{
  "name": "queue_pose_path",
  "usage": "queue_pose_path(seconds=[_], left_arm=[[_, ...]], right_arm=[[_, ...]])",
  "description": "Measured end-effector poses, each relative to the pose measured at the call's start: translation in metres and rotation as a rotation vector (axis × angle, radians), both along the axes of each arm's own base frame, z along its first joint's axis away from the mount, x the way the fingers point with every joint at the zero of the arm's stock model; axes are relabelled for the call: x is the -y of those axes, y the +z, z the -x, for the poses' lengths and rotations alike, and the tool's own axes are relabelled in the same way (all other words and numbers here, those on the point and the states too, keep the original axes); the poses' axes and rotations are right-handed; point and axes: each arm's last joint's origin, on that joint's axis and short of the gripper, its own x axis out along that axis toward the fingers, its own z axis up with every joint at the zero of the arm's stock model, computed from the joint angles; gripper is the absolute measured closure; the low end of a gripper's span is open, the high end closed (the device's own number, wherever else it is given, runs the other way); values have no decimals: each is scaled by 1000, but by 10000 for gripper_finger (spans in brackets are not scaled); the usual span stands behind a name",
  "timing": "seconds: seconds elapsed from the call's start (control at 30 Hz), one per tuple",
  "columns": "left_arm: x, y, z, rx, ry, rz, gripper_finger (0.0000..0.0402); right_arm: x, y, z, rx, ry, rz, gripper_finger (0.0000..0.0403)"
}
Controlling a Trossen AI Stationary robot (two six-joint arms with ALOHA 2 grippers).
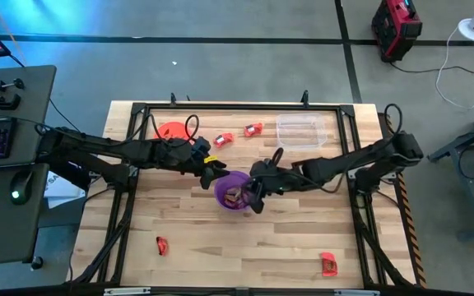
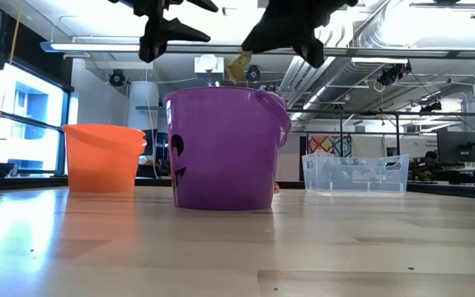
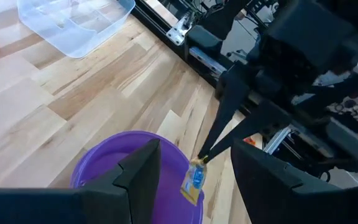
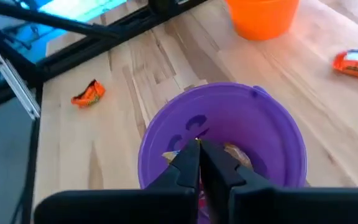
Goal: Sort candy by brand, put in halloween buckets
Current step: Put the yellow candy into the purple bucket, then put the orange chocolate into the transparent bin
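Observation:
The purple bucket point(image 1: 235, 191) stands upright on its base mid-table, with wrapped candy inside point(image 4: 235, 153). The orange bucket point(image 1: 171, 131) stands at the far left. My right gripper point(image 4: 199, 144) hovers above the purple bucket point(image 2: 221, 148), shut on a small yellow-and-blue candy point(image 3: 194, 179). My left gripper point(image 3: 197, 155) is open and holds nothing, just left of the purple bucket point(image 3: 104, 180) and above its rim. Both grippers show at the top of the low view, the left point(image 2: 171, 31) and the right point(image 2: 295, 29). My right gripper pinches the yellow candy by its top edge point(image 3: 199, 163) between the ends of its two fingers point(image 3: 211, 144). The fingers slant down from the table's right side. The candy point(image 2: 239, 68) hangs below them, lifted clear, just above the purple bucket's open mouth.
A clear rectangular tub point(image 1: 297, 130) sits at the far right. Loose red and orange candies lie on the wood: two near the far edge point(image 1: 225, 139) point(image 1: 253, 129), one near left point(image 1: 162, 245), one near right point(image 1: 328, 263). A dark metal frame point(image 1: 245, 105) borders the table.

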Motion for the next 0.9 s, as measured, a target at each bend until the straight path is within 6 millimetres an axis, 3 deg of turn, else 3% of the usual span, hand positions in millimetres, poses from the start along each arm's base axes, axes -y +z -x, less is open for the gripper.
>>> queue_pose_path(seconds=[0.17,0.4,0.53,0.67,0.77,0.9], left_arm=[[0,0,0,4,8,19,218],[0,0,0,4,10,24,218],[0,0,0,4,10,24,218],[5,3,3,9,-103,75,218],[30,0,11,-69,-287,143,218],[85,-24,40,-372,-518,146,218]], right_arm=[[0,-9,-5,-29,29,44,361],[2,-14,-8,-47,47,64,226],[7,-6,-5,-27,68,79,165],[16,15,8,6,68,66,145],[22,28,24,-14,57,75,144],[30,38,43,-66,19,110,144]])
